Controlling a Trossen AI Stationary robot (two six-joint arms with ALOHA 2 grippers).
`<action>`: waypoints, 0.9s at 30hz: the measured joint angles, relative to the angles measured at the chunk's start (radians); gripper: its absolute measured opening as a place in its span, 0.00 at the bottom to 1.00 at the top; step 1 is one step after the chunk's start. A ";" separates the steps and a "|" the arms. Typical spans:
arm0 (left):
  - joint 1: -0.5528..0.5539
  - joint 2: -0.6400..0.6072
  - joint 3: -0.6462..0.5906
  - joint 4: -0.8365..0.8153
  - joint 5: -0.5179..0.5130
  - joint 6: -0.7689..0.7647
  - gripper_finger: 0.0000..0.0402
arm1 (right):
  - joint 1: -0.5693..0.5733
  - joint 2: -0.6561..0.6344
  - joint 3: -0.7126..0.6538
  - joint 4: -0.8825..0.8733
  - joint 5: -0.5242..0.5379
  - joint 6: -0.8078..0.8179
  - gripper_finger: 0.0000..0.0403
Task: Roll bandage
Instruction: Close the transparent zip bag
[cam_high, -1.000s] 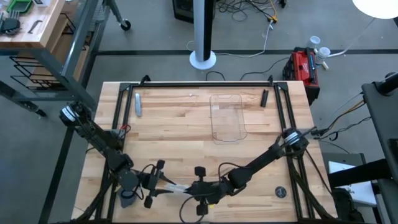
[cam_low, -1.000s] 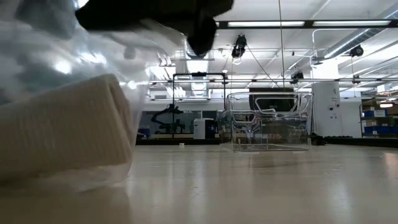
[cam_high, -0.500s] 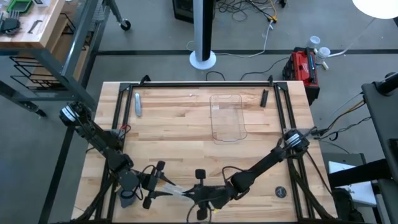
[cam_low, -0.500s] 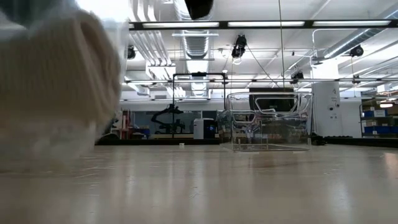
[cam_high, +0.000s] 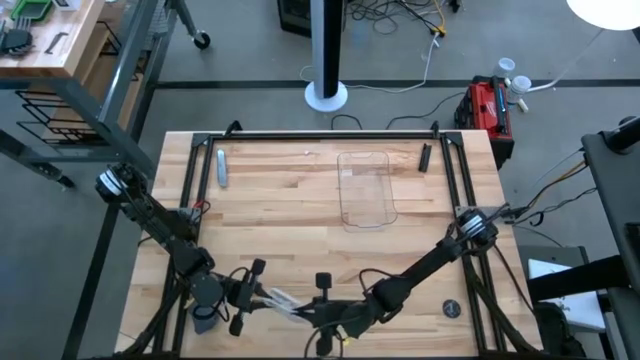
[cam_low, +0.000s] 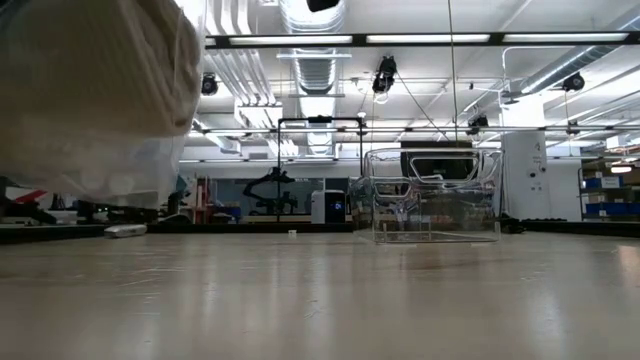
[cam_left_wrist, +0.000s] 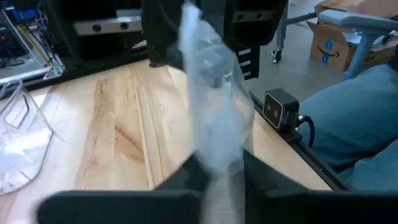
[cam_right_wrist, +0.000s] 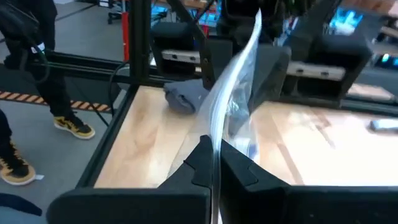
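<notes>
Low in the high view, near the table's front edge, both dark grippers meet over one crinkly clear plastic wrapper (cam_high: 283, 303) — the left gripper (cam_high: 262, 296) from the frame's left, the right gripper (cam_high: 312, 313) from its right. Each wrist view shows its fingers closed tight on the film. The bandage (cam_low: 95, 85), a ribbed whitish gauze roll, sits inside the wrapper, filling the low view's upper left, clear of the pale wooden table (cam_high: 300, 215). A clear rectangular plastic tray (cam_high: 366, 188) lies upper centre, well apart.

Wrapped bandage (cam_low: 95, 85) above table (cam_low: 400, 300)
</notes>
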 joint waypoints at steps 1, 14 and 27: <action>0.000 0.000 0.000 0.000 -0.001 0.002 0.02 | -0.001 0.000 0.000 -0.016 0.000 0.017 0.00; 0.001 0.000 -0.001 -0.048 -0.004 -0.046 0.00 | -0.016 -0.005 0.046 -0.395 -0.049 0.309 0.22; 0.001 0.000 -0.001 -0.055 0.025 -0.047 0.00 | -0.122 -0.006 0.158 -0.350 -0.238 0.342 0.40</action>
